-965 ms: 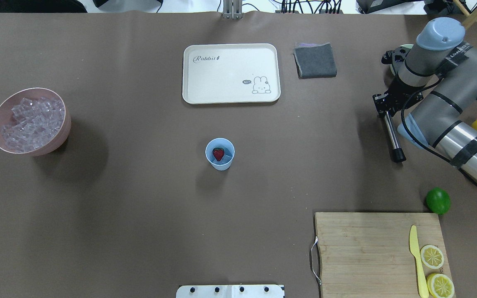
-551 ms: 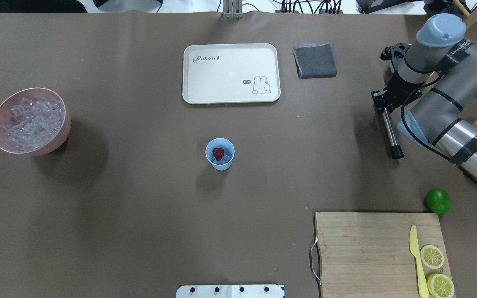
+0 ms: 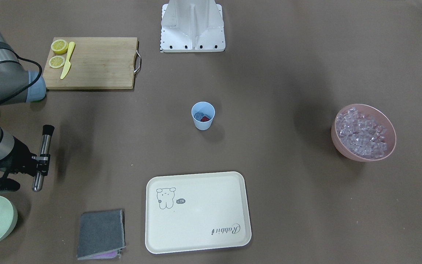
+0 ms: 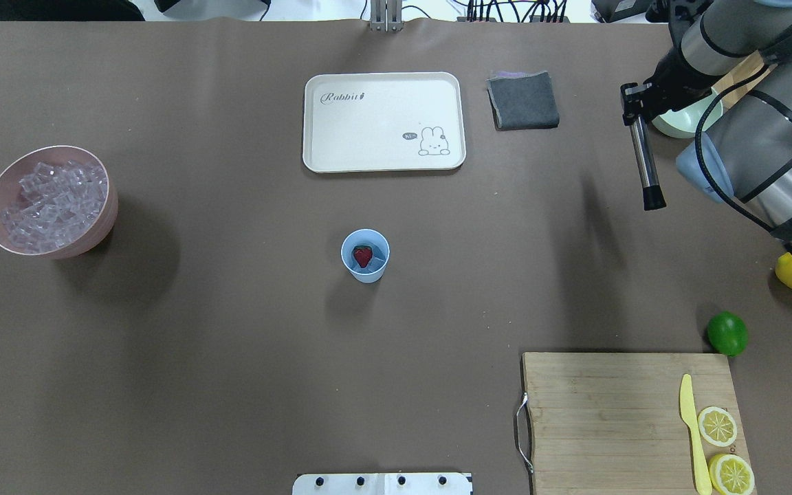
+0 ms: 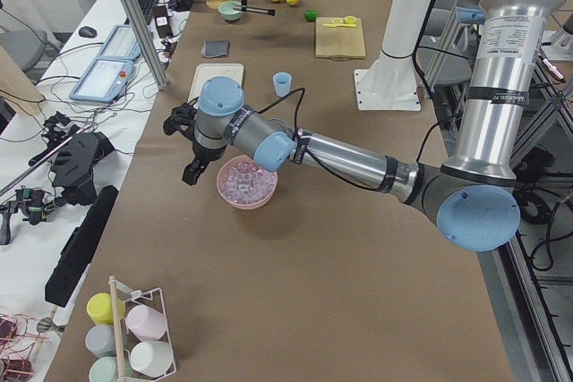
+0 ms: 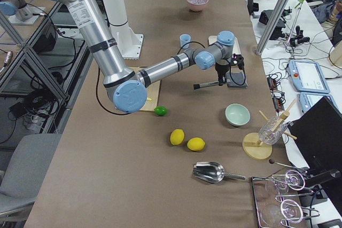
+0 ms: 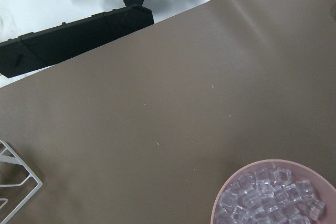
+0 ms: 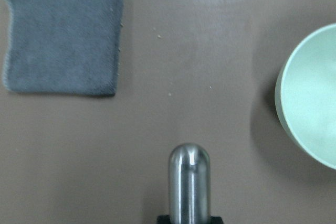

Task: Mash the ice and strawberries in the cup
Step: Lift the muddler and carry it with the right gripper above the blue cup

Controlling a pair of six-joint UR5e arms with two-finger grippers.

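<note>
We have the right gripper (image 4: 633, 102) clamped on the top end of a brushed-steel muddler (image 4: 644, 161) w/ a black tip. It holds the muddler clear of the brown table (image 4: 231, 344), near the far right corner, beside the mint-green bowl (image 4: 676, 124). The target, a small pale blue plastic cup (image 4: 365, 271), stands upright mid-table, well apart from the tool. Inside it sits the small red strawberry (image 4: 363, 256), on what looks like a few clear cubes. The rest of the ice (image 4: 52, 203), a glistening heap, is in the pink bowl (image 4: 113, 210) at far left. The left gripper (image 5: 186, 145) hangs just beside that bowl; fingers apart or together, we cannot tell.

Key relation: the cup lies to the robot's left of the right gripper and nearer the robot's base. The muddler's long axis runs approx. flat, black tip toward the robot. So we judge the next move = carry it across, swing it upright, tip down over the cup mouth. The right arm has the tool, so it goes.
</note>
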